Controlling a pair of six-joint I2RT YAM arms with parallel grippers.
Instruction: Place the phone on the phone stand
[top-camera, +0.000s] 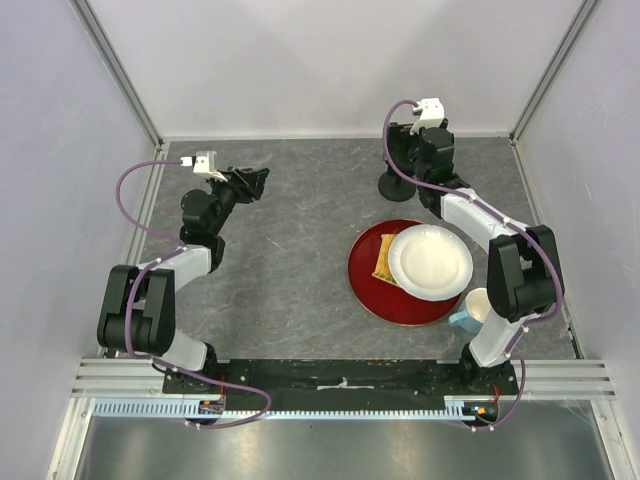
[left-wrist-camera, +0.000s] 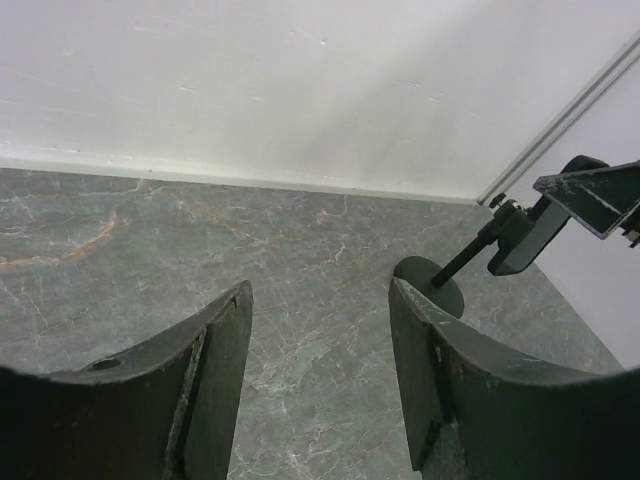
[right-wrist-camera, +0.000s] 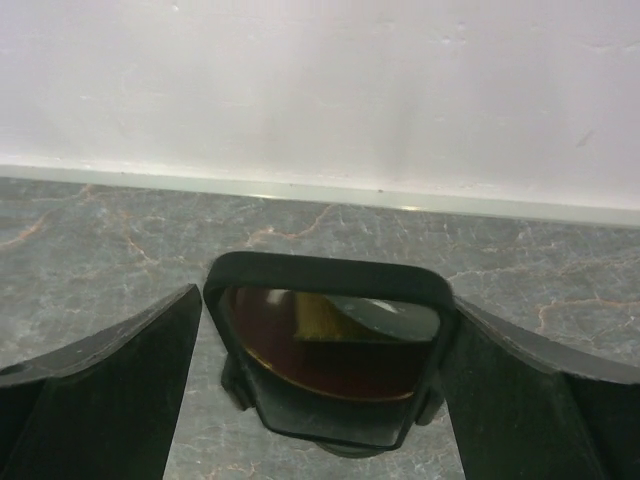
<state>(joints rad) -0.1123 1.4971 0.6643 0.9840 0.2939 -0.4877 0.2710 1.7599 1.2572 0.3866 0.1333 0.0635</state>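
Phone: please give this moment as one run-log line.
phase: placing | right gripper: holding phone at phone stand | left gripper: open, empty

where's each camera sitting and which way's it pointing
top external: above and behind the robot, looking down on the table; left arm and right arm show.
left wrist: on the left arm, looking along the table to the back wall; open left tool shows.
right wrist: on the right arm, facing the back wall; right tool grips the phone.
shared: left wrist and top both show the phone stand.
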